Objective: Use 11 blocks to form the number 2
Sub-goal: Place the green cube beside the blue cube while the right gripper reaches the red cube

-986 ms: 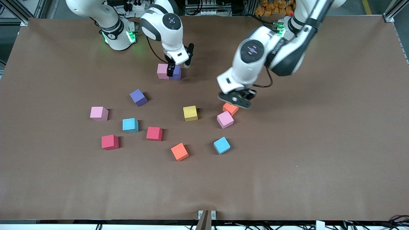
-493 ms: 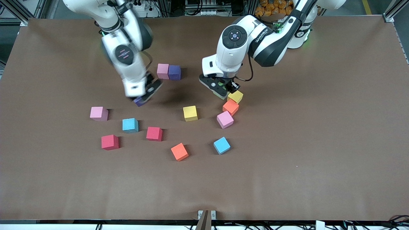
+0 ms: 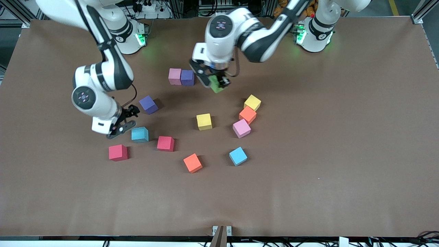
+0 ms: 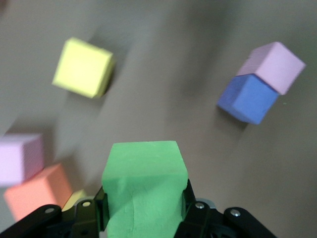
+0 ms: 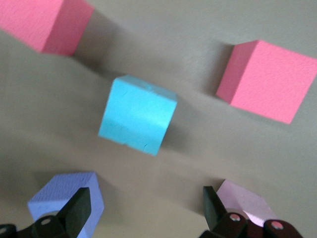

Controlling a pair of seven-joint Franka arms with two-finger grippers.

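Green foam is up in the air: the left gripper (image 3: 215,81) is clenched on a green block (image 3: 216,84), squeezing it between its fingers over bare table just beside the pink-and-purple pair. In the left wrist view the green block (image 4: 144,191) fills the space between the pads, its sides pinched in.

Besides the yellow, orange and pink run, that pair is all there is of the number 2 so far: a pink block (image 3: 175,76) touching a purple block (image 3: 187,77), side by side, up toward the robots' bases.

The right gripper (image 3: 122,120) hangs low with its fingers spread wide, gripping nothing, just beside the light blue block (image 3: 140,134) and above the table between it and a loose purple block (image 3: 148,104). Its wrist view shows the light blue block (image 5: 137,114) centred ahead of the open fingers, with a pink block (image 5: 245,203) near one fingertip.

Scattered nearer the front camera: two red blocks (image 3: 118,152) and (image 3: 165,143), an orange block (image 3: 192,163), a second light blue block (image 3: 238,156), and a yellow block (image 3: 204,121). Toward the left arm's end, a yellow (image 3: 252,102), an orange (image 3: 247,115) and a pink block (image 3: 241,128) sit in a tight run.
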